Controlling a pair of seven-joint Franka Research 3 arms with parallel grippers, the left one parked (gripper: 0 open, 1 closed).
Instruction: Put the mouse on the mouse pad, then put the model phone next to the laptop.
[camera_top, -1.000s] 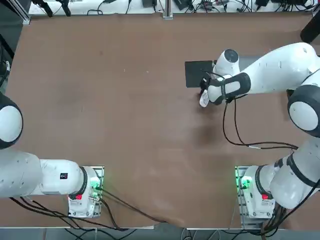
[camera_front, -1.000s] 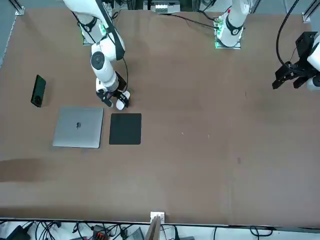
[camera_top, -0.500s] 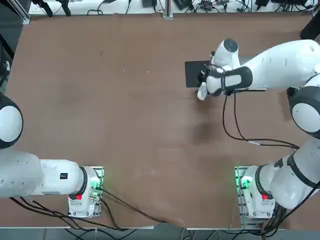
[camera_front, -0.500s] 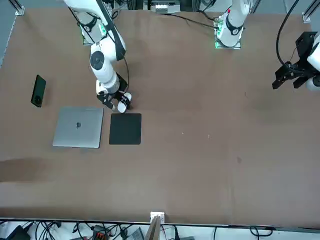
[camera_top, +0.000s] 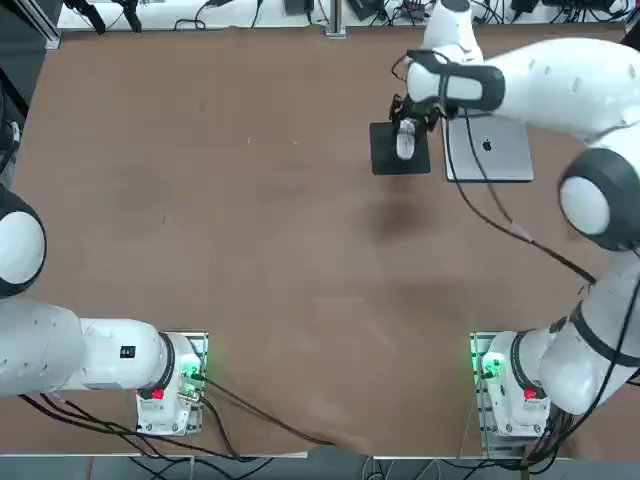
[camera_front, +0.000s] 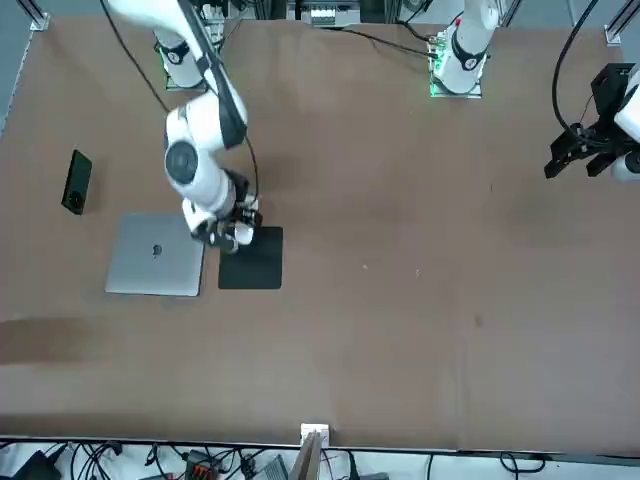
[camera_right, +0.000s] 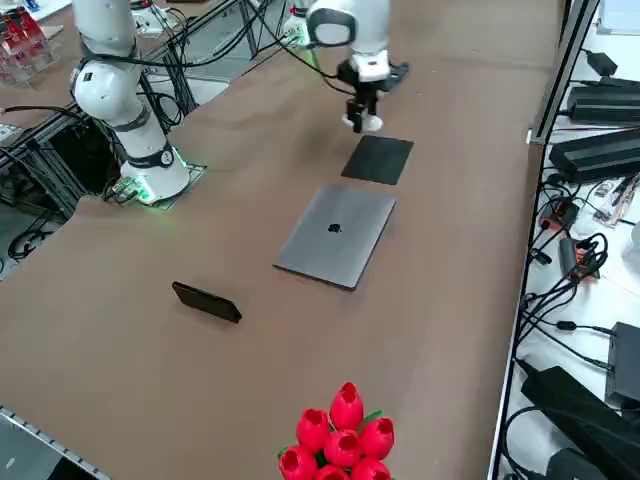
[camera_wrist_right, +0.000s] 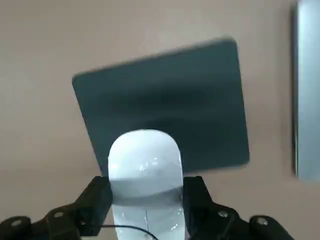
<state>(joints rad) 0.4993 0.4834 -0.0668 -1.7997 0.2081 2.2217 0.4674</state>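
Note:
My right gripper (camera_top: 405, 132) is shut on the white oval mouse (camera_top: 405, 142), one finger (camera_wrist_right: 96, 199) on each side of it. It holds the mouse (camera_wrist_right: 145, 167) in the air over the black square mouse pad (camera_wrist_right: 165, 95), near one edge of the pad (camera_top: 384, 160). The silver laptop (camera_top: 490, 152) lies closed right beside the pad, apple logo up. The slim dark model phone (camera_front: 76, 181) stands on its long edge on the table beyond the laptop (camera_front: 155, 255), well away from the gripper (camera_front: 228, 232). In the right side view the phone (camera_right: 207, 301) is nearer the camera than the laptop.
A bunch of red tulips (camera_right: 340, 435) stands at the table's edge past the phone. Cables and power units (camera_right: 600, 150) lie off the table beyond its far edge.
The right arm has swung away from its base, carrying the mouse from the bare table beside the pad to a spot above the pad. Laptop and phone have not moved.

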